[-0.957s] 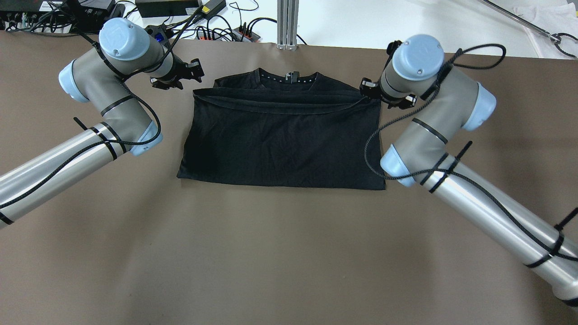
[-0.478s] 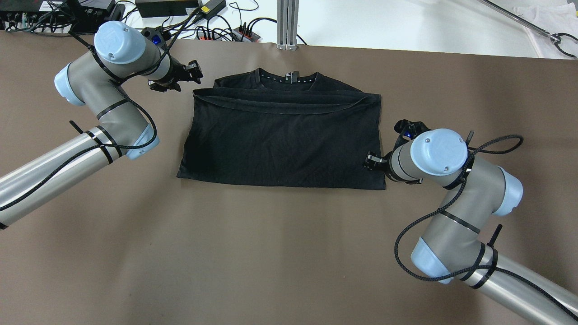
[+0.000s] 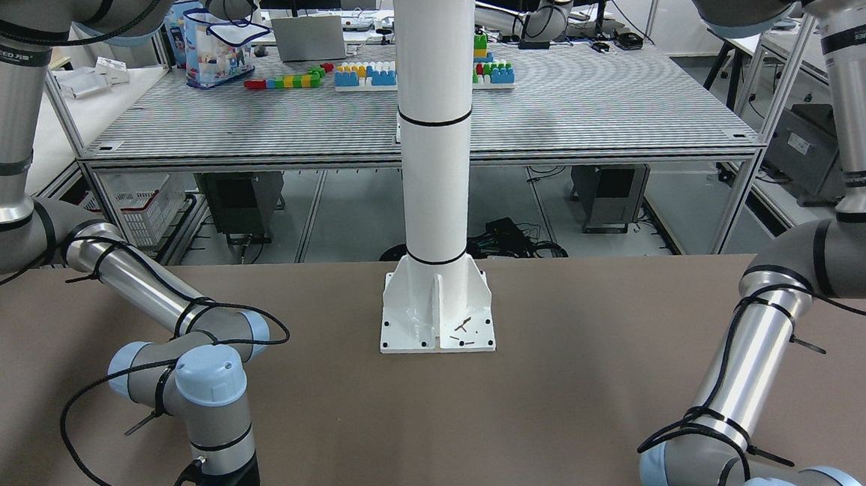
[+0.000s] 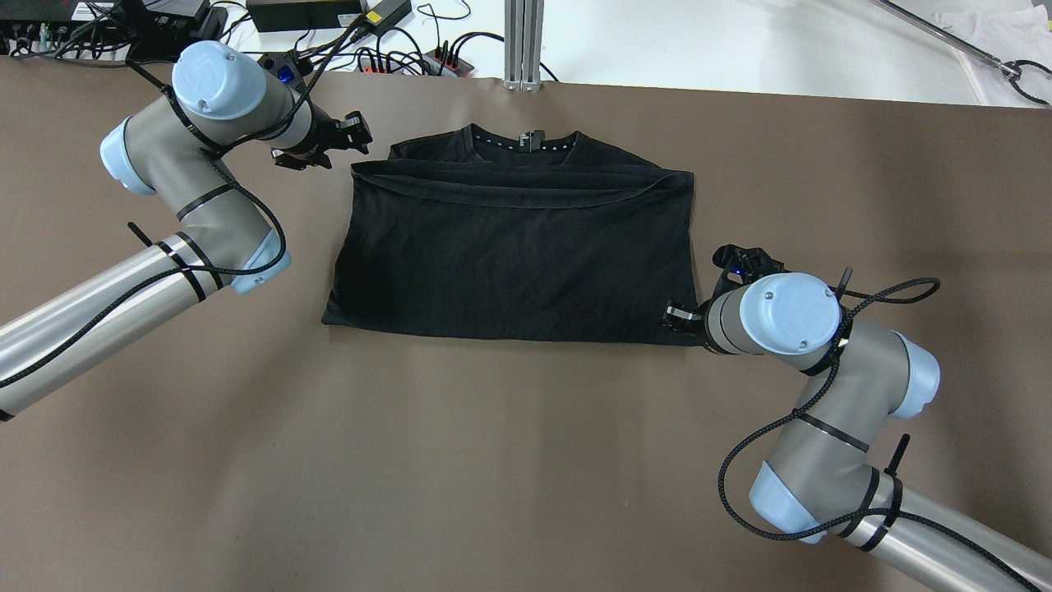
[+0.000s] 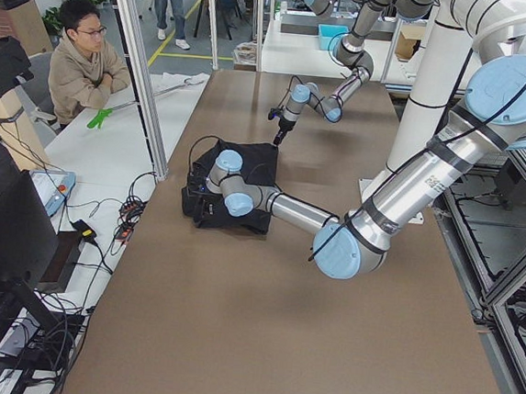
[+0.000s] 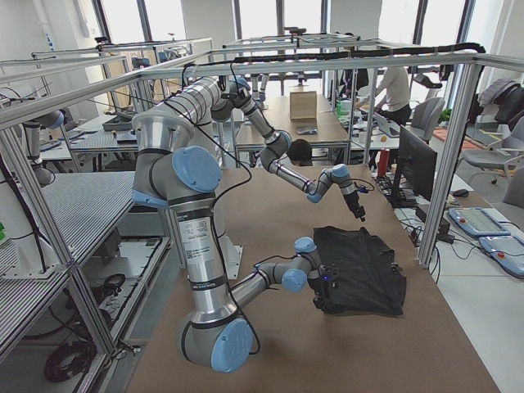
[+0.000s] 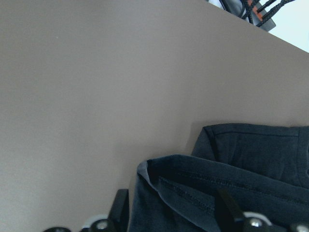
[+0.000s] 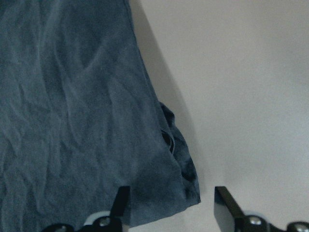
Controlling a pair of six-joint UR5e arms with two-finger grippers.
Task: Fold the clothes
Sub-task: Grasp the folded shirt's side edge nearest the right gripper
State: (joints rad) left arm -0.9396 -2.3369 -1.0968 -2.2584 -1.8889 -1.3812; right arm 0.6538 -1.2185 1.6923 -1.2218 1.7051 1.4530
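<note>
Brown cloth-covered surface (image 4: pixel 526 460) fills your work area, and the black garment (image 4: pixel 509 255) lies flat on its far half, roughly centred between the two arms. Its long axis runs side to side across the overhead view. The collar (image 4: pixel 526 141) points away from the robot, toward the aluminium post (image 4: pixel 523 45) at the far edge, and the stitched hem (image 4: pixel 509 193) is folded up to lie across the garment just short of that collar. You find the right end effector (image 8: pixel 170 189) at the garment's near right corner with its jaws wide apart, one finger over the fabric and the other over bare surface; you cannot tell whether it touches the cloth. The left end effector (image 7: pixel 170 193) sits just beside the far left corner, also spread wide, with the folded hem corner showing between its fingers. Power strips (image 4: pixel 411 59) and cables lie beyond the far edge. A white pillar (image 3: pixel 433 123) stands bolted to the surface on the robot's side, well apart from the garment, and a seated person (image 5: pixel 83 61) watches from beyond the far edge.
</note>
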